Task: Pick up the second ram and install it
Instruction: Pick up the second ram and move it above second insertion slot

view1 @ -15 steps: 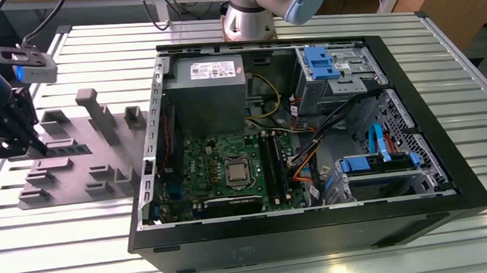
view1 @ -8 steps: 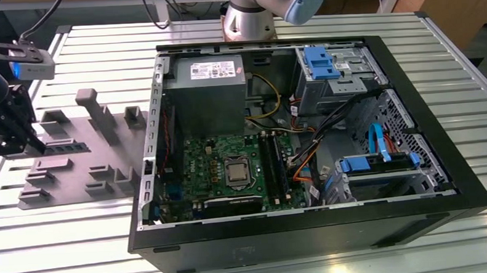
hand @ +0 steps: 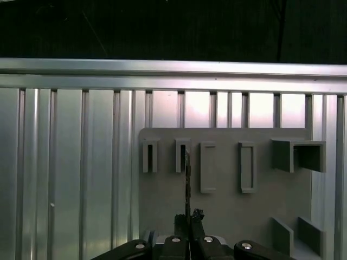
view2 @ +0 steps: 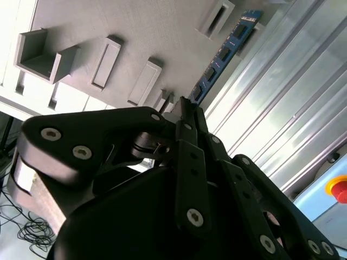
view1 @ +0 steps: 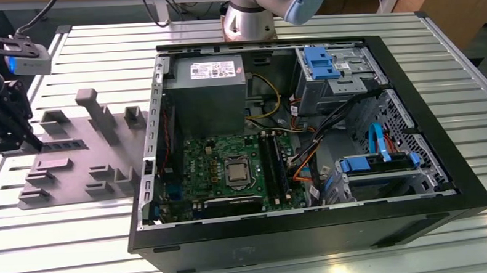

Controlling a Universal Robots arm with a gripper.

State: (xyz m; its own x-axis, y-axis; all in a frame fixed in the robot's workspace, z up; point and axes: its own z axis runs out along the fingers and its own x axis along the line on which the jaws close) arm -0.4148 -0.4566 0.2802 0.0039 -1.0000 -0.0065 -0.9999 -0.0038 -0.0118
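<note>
From where I stand, the gripper (view2: 184, 104) has its black fingers pinched together on one end of the second ram (view2: 222, 54). The blue-green stick runs straight out from the fingertips, with black chips along its face. In the first wrist view the stick is edge-on, a thin line coming out from between the closed fingers. Whether it rests on anything or is already lifted, I cannot tell.

Directly under the gripper and the stick is a flat grey holder plate (view1: 80, 165). Small grey holder blocks (hand: 246, 167) with slots stand in a row on it, just beyond the stick's far end. The plate lies on a table (view1: 99, 44) of bright ribbed aluminium slats, which glare under the room light.

Well away from the gripper, toward the exterior view's right, an open black computer case (view1: 314, 235) lies on its side on the same table. Inside it are the green motherboard (view1: 220, 156) and a grey power supply (view1: 207, 104). The power supply carries a white label (view1: 211, 70) with print too small to make out.

Beyond the case stands the arm's base (view1: 251, 19). Off the table edge there are a red button (view2: 340, 190) and loose cables (view2: 27, 233) on the floor.
</note>
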